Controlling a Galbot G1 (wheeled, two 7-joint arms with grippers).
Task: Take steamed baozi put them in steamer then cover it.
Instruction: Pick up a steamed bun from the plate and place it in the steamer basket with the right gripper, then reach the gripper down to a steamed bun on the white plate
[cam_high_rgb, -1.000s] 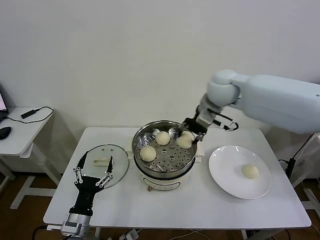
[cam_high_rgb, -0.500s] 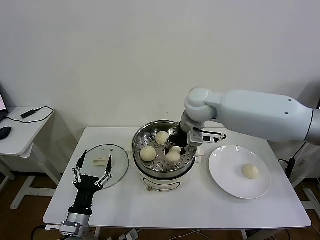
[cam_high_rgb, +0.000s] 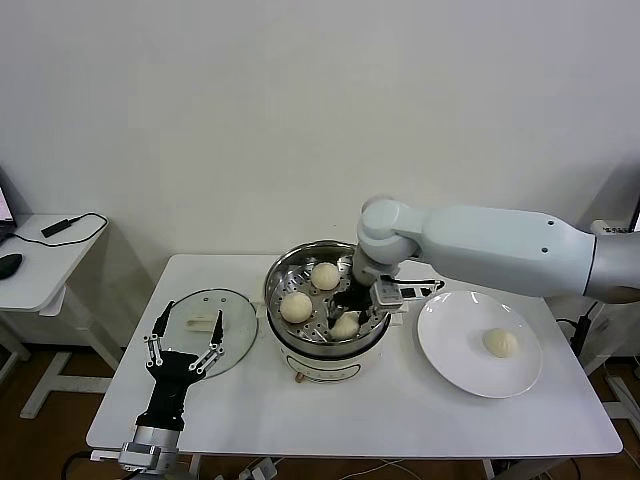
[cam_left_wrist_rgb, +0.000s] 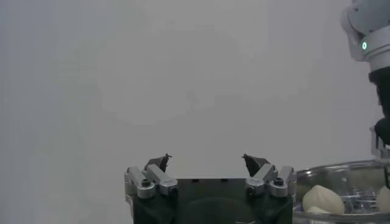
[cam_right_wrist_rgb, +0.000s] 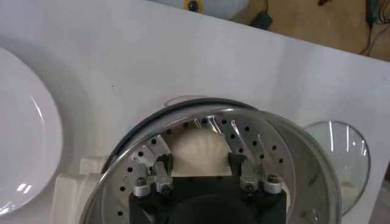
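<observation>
The steel steamer stands mid-table on its white base. Two baozi lie on its perforated tray. My right gripper is down inside the steamer, shut on a third baozi at the tray's near right side; whether the bun touches the tray I cannot tell. A fourth baozi lies on the white plate to the right. The glass cover lies flat on the table left of the steamer. My left gripper is open and empty, parked over the cover's near edge.
A small side table with a cable and a mouse stands at far left. The wall is close behind the table. The steamer's rim and my right arm show at the edge of the left wrist view.
My right gripper has carried a baozi from above the steamer's right rim down into the steamer, toward the tray's near side. The left arm has not moved.
</observation>
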